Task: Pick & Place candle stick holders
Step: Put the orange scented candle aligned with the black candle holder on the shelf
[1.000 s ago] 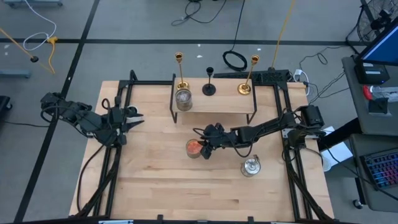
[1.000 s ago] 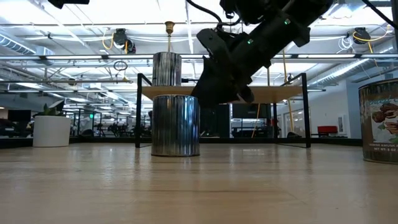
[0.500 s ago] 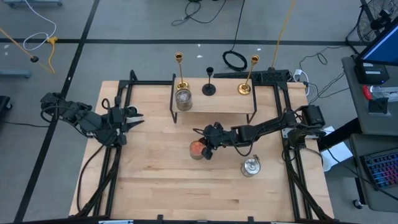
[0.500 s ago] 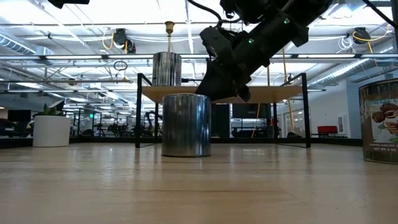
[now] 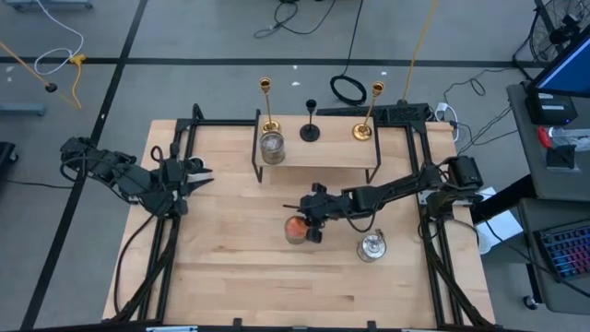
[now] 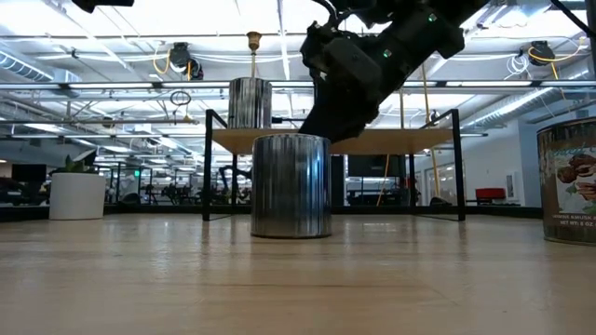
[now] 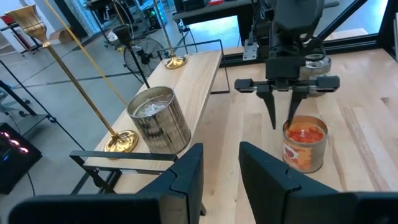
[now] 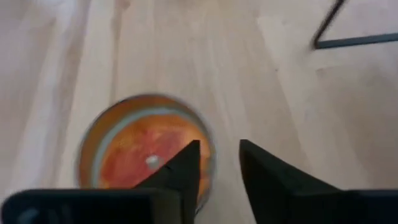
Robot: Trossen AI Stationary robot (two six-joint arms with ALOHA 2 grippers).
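Observation:
Two tall gold candle stick holders (image 5: pixel 266 107) (image 5: pixel 367 114) and a shorter black one (image 5: pixel 311 122) stand on their round bases on the raised wooden shelf (image 5: pixel 323 152) at the table's far side. My right gripper (image 5: pixel 312 224) points down at an orange candle tin (image 5: pixel 295 228) standing mid-table, its fingers nearly together at the tin's rim. My left gripper (image 5: pixel 197 174) is open and empty at the table's left, well away from the holders. My right gripper comes from above, pointing down, at the orange candle tin's rim (image 7: pixel 292 126) on the side toward the table's right. One finger (image 8: pixel 188 159) stands over the inside and the other (image 8: pixel 255 163) outside the wall. The tin stands upright on the table.
A silver tin (image 5: pixel 272 147) stands on the shelf near the left gold holder. A metal tin (image 5: pixel 371 246) stands on the table to the right of the candle tin. Black frame rails (image 5: pixel 175 221) (image 5: pixel 433 231) run along both sides of the table.
My right gripper has gone toward the table's near edge and a little to the right, and the orange candle tin has slid with it along the table, staying upright.

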